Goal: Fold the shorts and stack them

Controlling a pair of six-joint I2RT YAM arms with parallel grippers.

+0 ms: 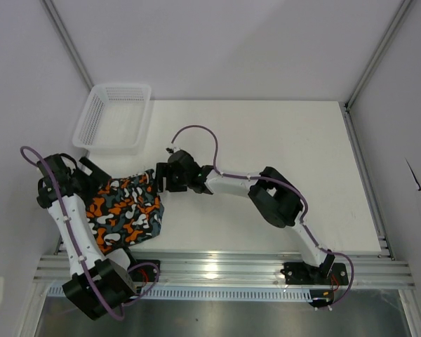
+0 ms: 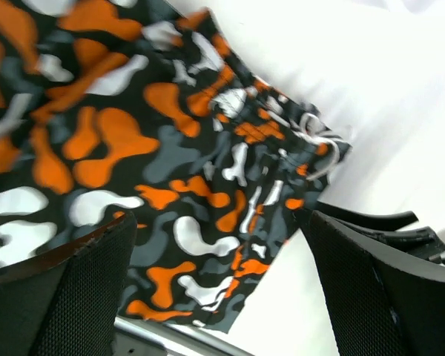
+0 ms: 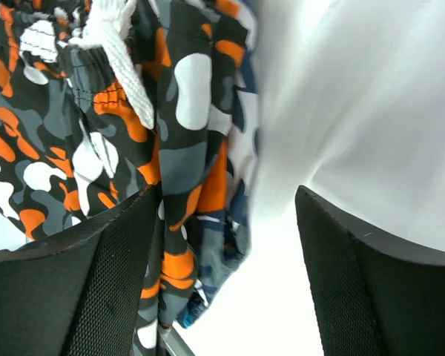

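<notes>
The orange, black, white and grey camouflage shorts (image 1: 126, 210) lie folded at the table's near left. They fill the left wrist view (image 2: 133, 148) and show in the right wrist view (image 3: 74, 148), with a white drawstring (image 3: 122, 81). A strip of blue patchwork cloth (image 3: 200, 300) peeks out under the camouflage pair's edge; the rest of that pair is hidden. My left gripper (image 1: 91, 170) (image 2: 219, 222) is open over the shorts' far left corner. My right gripper (image 1: 161, 177) (image 3: 228, 194) is open at their far right edge, its left finger (image 3: 96, 282) against the cloth.
A white mesh basket (image 1: 119, 88) stands at the far left of the table, just beyond the shorts. The aluminium rail (image 1: 217, 267) runs along the near edge, close to the shorts' hem. White walls close in on the left and the right.
</notes>
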